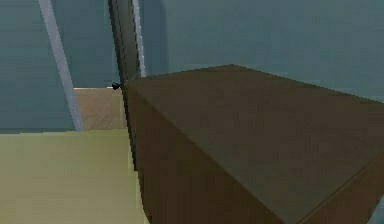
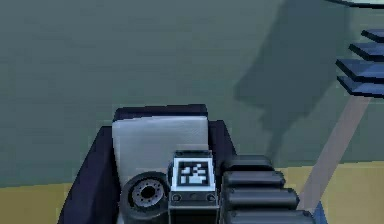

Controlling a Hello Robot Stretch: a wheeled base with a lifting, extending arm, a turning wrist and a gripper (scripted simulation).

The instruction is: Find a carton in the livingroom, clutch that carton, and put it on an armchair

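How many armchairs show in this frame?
1: a dark armchair with a pale cushion, against the wall, low in the arm side view. Others may be hidden.

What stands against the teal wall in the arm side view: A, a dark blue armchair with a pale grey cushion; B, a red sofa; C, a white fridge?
A: a dark blue armchair with a pale grey cushion stands against the wall.

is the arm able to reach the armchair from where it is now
Probably yes: the armchair stands straight out beyond the far end of the arm, with nothing seen between them. A light cushion sits in it.
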